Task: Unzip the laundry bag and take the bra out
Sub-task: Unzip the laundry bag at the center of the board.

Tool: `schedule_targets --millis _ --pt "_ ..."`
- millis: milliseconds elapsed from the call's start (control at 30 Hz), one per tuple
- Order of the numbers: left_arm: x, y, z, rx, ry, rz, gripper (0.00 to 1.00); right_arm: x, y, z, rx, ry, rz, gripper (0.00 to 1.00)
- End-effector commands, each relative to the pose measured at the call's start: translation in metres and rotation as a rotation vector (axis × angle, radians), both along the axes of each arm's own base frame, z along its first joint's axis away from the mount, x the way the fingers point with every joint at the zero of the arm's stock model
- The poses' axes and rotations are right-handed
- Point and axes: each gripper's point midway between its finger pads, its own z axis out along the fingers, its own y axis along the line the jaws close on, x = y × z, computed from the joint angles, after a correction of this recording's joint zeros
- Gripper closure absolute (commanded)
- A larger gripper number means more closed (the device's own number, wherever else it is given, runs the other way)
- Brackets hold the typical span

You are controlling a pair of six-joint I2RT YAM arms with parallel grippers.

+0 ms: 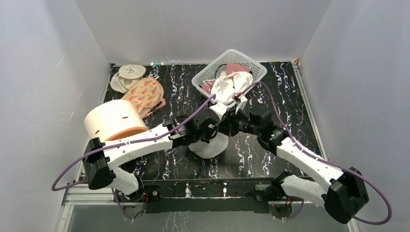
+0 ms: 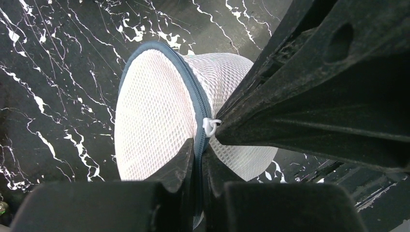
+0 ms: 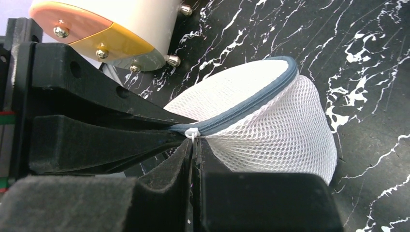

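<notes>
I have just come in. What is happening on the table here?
Both arms are at the laundry bag. The left gripper pinches its zipper rim, and the right gripper is shut on the white zipper pull. The rim looks zipped where visible; no bra shows.

The laundry bag (image 1: 210,148) is held up over the table (image 1: 290,96) at its near middle, the left tool (image 2: 199,154) and right tool (image 3: 194,147) meeting at its rim, the cylinder (image 1: 113,121) to its left, the pads (image 1: 145,94) behind that, and the basket (image 1: 249,60), cloth (image 1: 227,89) in it, behind.
</notes>
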Motion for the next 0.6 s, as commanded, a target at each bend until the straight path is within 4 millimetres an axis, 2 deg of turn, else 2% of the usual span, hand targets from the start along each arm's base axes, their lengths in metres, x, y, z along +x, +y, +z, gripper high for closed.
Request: schedule_targets --millis 0,200,367,467,567 --pt "0.003 0.009 0.027 -0.017 -0.061 -0.002 1.00 0.015 -0.012 0.003 -0.028 -0.046 -0.111 1.00" --pt "0.001 0.014 0.032 0.003 -0.090 -0.061 1.00 0.034 -0.035 -0.019 -0.115 0.015 -0.274 1.00" --pt "0.002 0.027 0.032 0.051 -0.116 -0.060 1.00 0.043 -0.052 -0.026 -0.129 0.048 -0.349 1.00" --pt "0.006 0.037 0.023 0.111 -0.134 -0.041 1.00 0.043 -0.054 -0.027 -0.129 0.044 -0.354 1.00" --pt "0.008 0.045 0.017 0.158 -0.128 -0.007 0.99 0.034 -0.044 -0.021 -0.112 0.004 -0.255 1.00"
